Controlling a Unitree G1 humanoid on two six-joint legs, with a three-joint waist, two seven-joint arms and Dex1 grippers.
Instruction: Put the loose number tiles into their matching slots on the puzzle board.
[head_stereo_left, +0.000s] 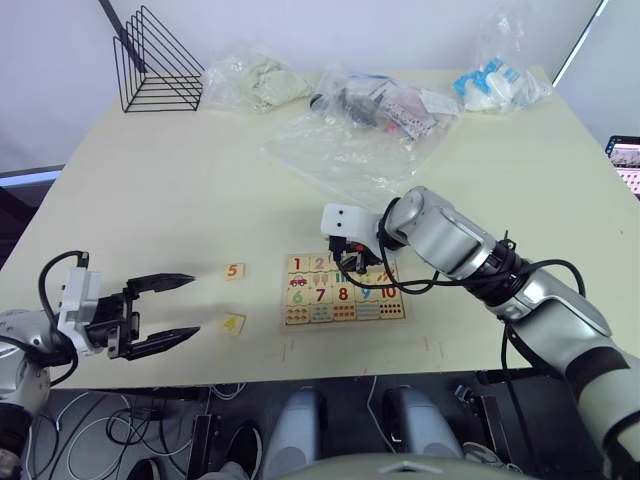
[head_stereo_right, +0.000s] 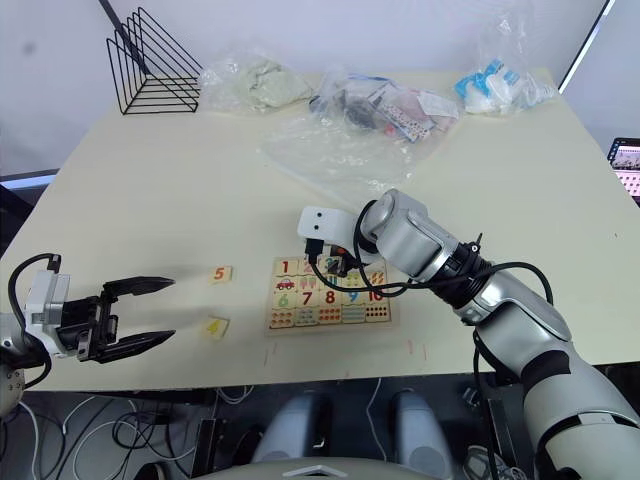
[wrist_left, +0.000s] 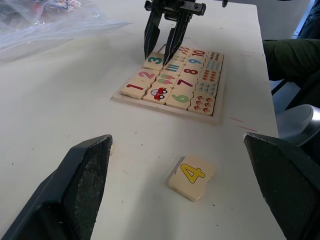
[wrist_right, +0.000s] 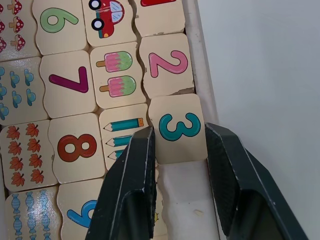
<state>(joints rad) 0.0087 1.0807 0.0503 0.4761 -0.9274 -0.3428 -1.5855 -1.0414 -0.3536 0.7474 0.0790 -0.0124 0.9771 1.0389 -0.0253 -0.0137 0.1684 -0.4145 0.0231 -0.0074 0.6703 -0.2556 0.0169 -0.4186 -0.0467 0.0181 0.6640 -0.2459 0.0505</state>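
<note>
At the left, the left gripper (head_stereo_left: 170, 312) hovers low over the near edge of the desk (head_stereo_left: 160, 200) with its jaws spread wide and nothing between them. It points toward the two loose tiles: the yellow 4 tile (wrist_left: 191, 177) lies on the desk just ahead of its open fingers, and the orange 5 tile (head_stereo_left: 234, 271) lies a little farther back, both apart from the board. The left forearm reaches in from the desk's near left corner, roughly level with the surface.

To the right of the tiles sits the puzzle board (head_stereo_left: 345, 318), most slots already filled. The step in hand seems to be the seating of the 3 tile (wrist_right: 179, 129): the right gripper (wrist_right: 177, 170) stands over the board's top row with its jaws on either side of that tile, close against its edges, so it looks pinched or just about let go. The tile sits next to the 2, slightly askew, with bare slots beside it.

The right arm comes in from the right, elbow bent, wrist turned down so the fingers point steeply at the board.

Next, I judge, the 3 needs pressing flat into its slot and letting go; then 4 and 5 must be picked up, which calls for a low, flat pinch on thin tiles.
</note>
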